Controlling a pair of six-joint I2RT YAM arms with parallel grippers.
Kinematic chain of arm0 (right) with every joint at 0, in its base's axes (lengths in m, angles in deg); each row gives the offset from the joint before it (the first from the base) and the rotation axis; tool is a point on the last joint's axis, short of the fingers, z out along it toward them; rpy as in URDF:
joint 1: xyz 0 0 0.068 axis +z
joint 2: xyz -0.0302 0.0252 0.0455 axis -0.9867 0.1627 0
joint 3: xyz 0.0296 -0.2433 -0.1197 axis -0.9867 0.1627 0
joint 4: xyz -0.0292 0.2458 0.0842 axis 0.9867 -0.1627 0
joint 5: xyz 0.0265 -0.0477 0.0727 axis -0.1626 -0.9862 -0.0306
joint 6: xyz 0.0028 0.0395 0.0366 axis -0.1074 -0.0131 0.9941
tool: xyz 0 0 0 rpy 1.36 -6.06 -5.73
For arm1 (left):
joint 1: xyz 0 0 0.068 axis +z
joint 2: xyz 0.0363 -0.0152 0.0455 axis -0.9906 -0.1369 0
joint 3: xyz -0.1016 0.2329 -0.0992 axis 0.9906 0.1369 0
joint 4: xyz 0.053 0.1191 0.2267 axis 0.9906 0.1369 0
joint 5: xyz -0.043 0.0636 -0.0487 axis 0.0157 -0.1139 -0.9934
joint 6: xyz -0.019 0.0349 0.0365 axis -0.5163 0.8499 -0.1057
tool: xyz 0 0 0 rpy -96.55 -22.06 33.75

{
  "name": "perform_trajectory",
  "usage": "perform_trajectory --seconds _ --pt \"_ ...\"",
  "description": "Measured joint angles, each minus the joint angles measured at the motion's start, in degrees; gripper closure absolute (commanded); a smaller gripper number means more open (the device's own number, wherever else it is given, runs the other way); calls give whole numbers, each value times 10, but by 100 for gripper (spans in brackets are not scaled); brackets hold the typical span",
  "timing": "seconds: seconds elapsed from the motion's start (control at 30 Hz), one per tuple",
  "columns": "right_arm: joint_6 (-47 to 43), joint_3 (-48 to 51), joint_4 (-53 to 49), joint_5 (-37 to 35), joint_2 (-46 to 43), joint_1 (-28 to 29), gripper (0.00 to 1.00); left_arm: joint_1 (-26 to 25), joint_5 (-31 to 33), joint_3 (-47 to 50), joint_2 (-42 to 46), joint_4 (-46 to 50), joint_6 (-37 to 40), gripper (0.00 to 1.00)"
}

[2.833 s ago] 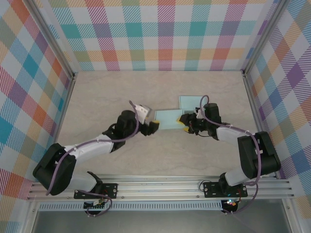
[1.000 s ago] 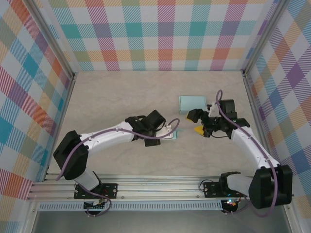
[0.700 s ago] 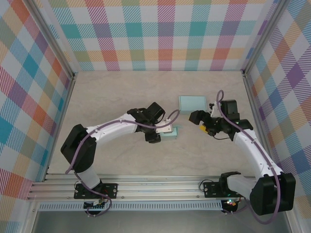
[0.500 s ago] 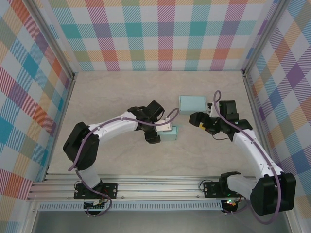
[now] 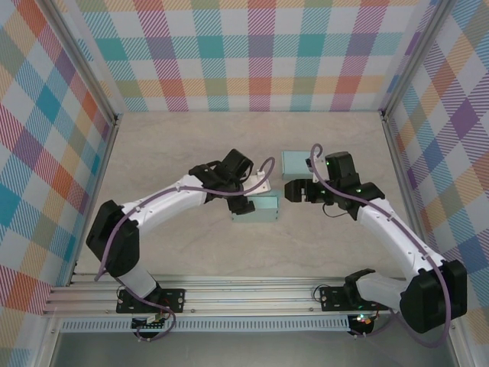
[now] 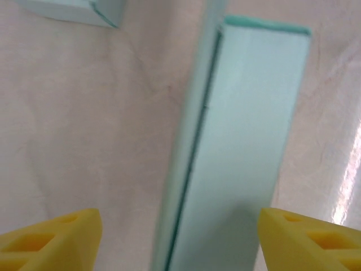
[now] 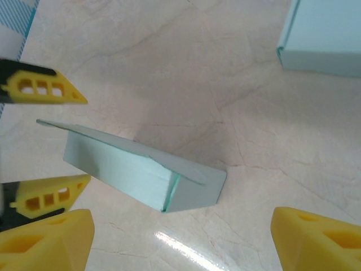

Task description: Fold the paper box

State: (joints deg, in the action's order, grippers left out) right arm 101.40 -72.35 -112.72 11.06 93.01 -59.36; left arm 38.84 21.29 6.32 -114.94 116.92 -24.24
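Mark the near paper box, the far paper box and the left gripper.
near paper box [image 5: 260, 208], top view, top face
far paper box [image 5: 296, 160], top view, top face
left gripper [image 7: 87, 139], right wrist view, between fingertips

No legible text, label, brand, number or sign, not even on the plain mint paper box [image 5: 260, 208]

White arm links [image 5: 164, 205], black joints [image 5: 107, 238], purple cables [image 5: 269, 162], yellow slotted wedge fingers [image 6: 51, 237].

bright, even light is given from above; soft shadows are cast beside the pale mint paper box [image 5: 256, 208]. glare streaks are seen on the glossy beige marbled worktop [image 7: 169, 68] in both wrist views. the left wrist view is blurred.
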Motion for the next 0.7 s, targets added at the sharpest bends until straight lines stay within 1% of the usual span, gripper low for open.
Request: perform_trajectory --seconds 0.17,0.4,0.57,0.7 --pt "-32 -13 10 -13 27 26 28 1 19 28 41 -50 -59 29" --pt "-62 -28 16 -27 70 40 30 1 44 86 53 -92 -113 30" --pt "-76 -34 17 -35 94 45 32 1 63 96 51 -111 -132 31" --pt "-89 -49 17 -40 119 56 35 1 75 96 44 -122 -142 35"
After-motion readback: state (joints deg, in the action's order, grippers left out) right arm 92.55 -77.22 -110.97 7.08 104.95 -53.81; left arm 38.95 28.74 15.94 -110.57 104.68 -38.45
